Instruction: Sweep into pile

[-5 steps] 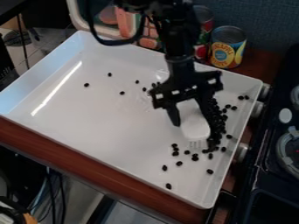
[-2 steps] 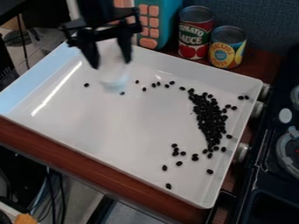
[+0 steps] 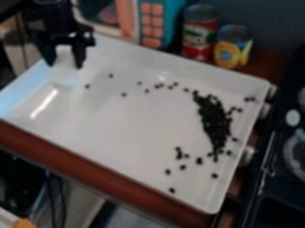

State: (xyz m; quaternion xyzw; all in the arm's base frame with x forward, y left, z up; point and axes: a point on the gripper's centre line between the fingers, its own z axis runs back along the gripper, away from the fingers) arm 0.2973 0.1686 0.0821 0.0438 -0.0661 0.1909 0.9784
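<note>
The black gripper point(image 3: 65, 63) hangs over the upper-left corner of the white tray, shut on a white brush-like tool point(image 3: 65, 71) that points down between its fingers. A dense strip of small black beans point(image 3: 212, 119) lies along the tray's right side. More beans are scattered singly below that strip, near the right wall, and in a loose line across the upper middle. A few stray beans point(image 3: 88, 86) lie at the upper left, just right of the tool.
The white tray point(image 3: 107, 173) stands on a brown wooden surface. Behind it are two cans point(image 3: 198, 33) and a teal and pink toy point(image 3: 159, 22). A dark stove point(image 3: 286, 178) borders the right side.
From the bean strip at the right, the gripper has moved with the white tool to the tray's upper-left corner. The beans look nearly unchanged.
</note>
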